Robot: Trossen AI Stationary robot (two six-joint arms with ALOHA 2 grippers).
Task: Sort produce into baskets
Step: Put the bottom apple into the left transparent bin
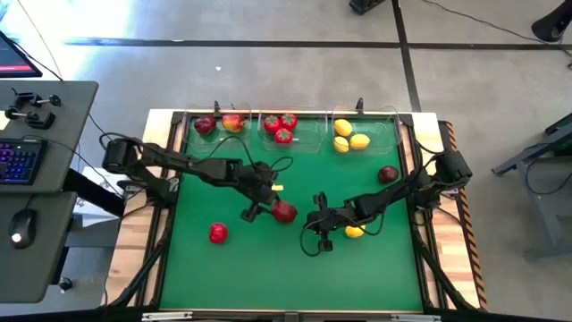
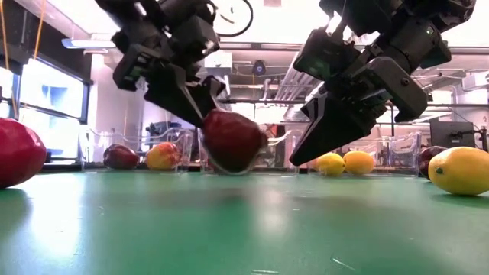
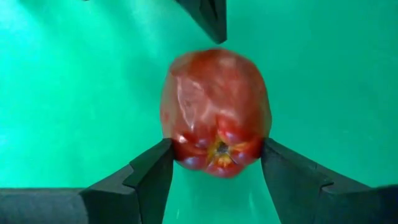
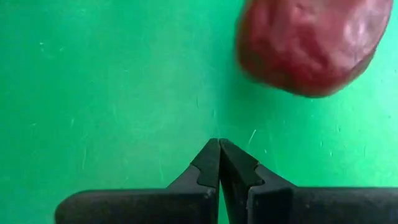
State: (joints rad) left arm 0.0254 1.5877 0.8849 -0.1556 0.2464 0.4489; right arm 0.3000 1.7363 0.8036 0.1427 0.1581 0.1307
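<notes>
The left gripper (image 3: 214, 165) has its fingers clamped against both sides of a dark red apple (image 3: 216, 112) (stem end facing the wrist) low over the green mat (image 1: 268, 268). Just beside it, the right gripper (image 4: 219, 163) hangs fully closed, holding nothing. Farther beyond stand three clear bins (image 1: 290, 130) with sorted fruit.

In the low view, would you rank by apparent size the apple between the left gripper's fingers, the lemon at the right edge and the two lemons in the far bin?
1. The apple.
2. The near lemon, enlarged by closeness.
3. The two binned lemons, which look alike.
</notes>
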